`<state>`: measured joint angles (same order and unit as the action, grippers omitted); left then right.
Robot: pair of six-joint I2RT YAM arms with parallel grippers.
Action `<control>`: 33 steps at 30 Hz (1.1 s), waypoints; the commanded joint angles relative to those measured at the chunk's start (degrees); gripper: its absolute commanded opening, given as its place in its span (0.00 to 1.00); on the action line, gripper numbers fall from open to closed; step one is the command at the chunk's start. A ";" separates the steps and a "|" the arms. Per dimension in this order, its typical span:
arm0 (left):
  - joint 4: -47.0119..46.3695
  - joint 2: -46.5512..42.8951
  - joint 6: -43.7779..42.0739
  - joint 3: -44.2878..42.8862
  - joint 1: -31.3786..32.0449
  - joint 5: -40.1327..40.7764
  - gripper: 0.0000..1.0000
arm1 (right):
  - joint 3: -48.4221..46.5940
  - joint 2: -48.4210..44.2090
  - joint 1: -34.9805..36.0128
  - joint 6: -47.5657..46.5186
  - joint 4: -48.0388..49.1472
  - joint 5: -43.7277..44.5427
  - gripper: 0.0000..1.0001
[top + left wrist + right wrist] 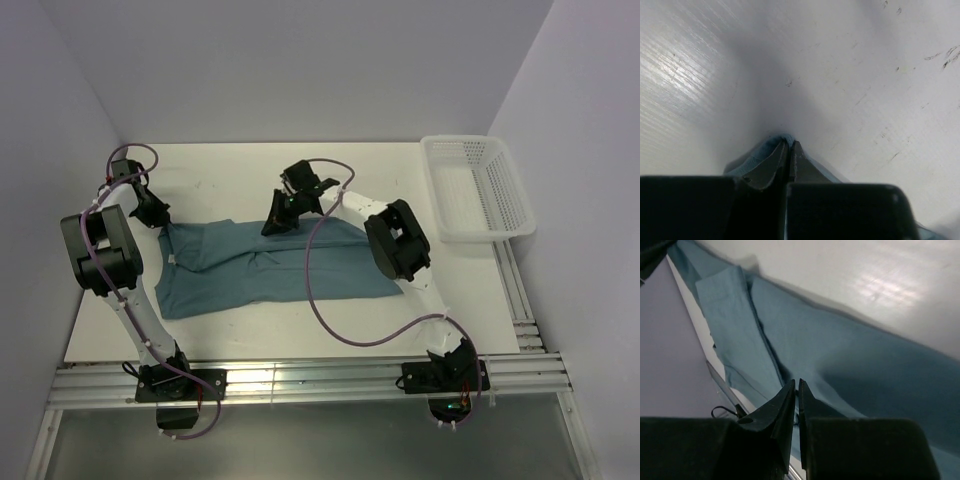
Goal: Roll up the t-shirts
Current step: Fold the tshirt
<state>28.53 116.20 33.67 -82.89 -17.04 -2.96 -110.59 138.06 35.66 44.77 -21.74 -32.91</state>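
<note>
While the left gripper (pixel 789 148) is pinching a corner of the t-shirt (pixel 270 265), lying on the white table (pixel 230 170), the right gripper (pixel 796 390) is pressing its jaws together at the far edge; cloth between them cannot be confirmed. The left is nearly still while the right moves quickly at the soft, creased teal fabric.

- No legible text, label, brand, number or sign appears in any of the three views.
- On the t-shirt (pixel 270 265): plain cloth, nothing readable.
- On the white mesh basket (pixel 478 195) at the far right: nothing readable.
- On the arm housings: any markings are too small to read.
</note>
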 commanded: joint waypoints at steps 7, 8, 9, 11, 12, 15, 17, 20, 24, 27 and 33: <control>-1.29 1.13 -0.98 -3.24 0.16 1.82 0.00 | 3.53 -1.30 3.19 -1.44 2.14 -2.43 0.13; -1.11 1.22 -0.98 -3.33 0.16 1.91 0.00 | 3.97 -1.56 3.36 -1.97 1.79 -2.34 0.13; -1.11 1.39 -0.98 -3.50 0.16 1.82 0.00 | 4.32 -1.65 3.62 -2.15 1.44 -2.43 0.13; -0.94 1.40 -0.98 -3.77 0.25 1.91 0.00 | 5.98 -2.44 3.89 -2.24 1.61 -2.51 0.13; -0.85 1.40 -0.89 -3.85 0.25 1.91 0.00 | 6.43 -2.62 3.98 -2.23 2.04 -2.60 0.12; -0.94 1.57 -0.98 -3.94 0.16 1.91 0.00 | 8.36 -4.28 3.98 -2.67 2.05 -3.04 0.12; -0.94 1.66 -0.98 -3.94 0.25 2.08 0.00 | 10.38 -5.95 4.33 -2.94 2.05 -3.39 0.12; -0.85 1.83 -1.06 -3.94 0.25 2.35 0.00 | 12.84 -7.62 4.85 -3.55 1.70 -3.92 0.13; -0.67 2.19 -1.15 -4.03 0.25 2.35 0.00 | 15.57 -9.30 5.30 -3.38 2.66 -4.62 0.18; -0.67 2.28 -1.06 -4.12 0.25 2.26 0.00 | 13.47 -9.74 4.95 -3.38 2.67 -4.62 0.34; -0.50 2.10 -1.24 -4.03 0.25 2.26 0.00 | 7.32 -9.04 3.98 -1.27 7.22 -5.59 0.54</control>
<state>29.41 118.08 33.63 -84.77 -16.73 -2.48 -99.02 132.14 40.36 42.72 -18.83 -37.56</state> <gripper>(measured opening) 0.059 0.532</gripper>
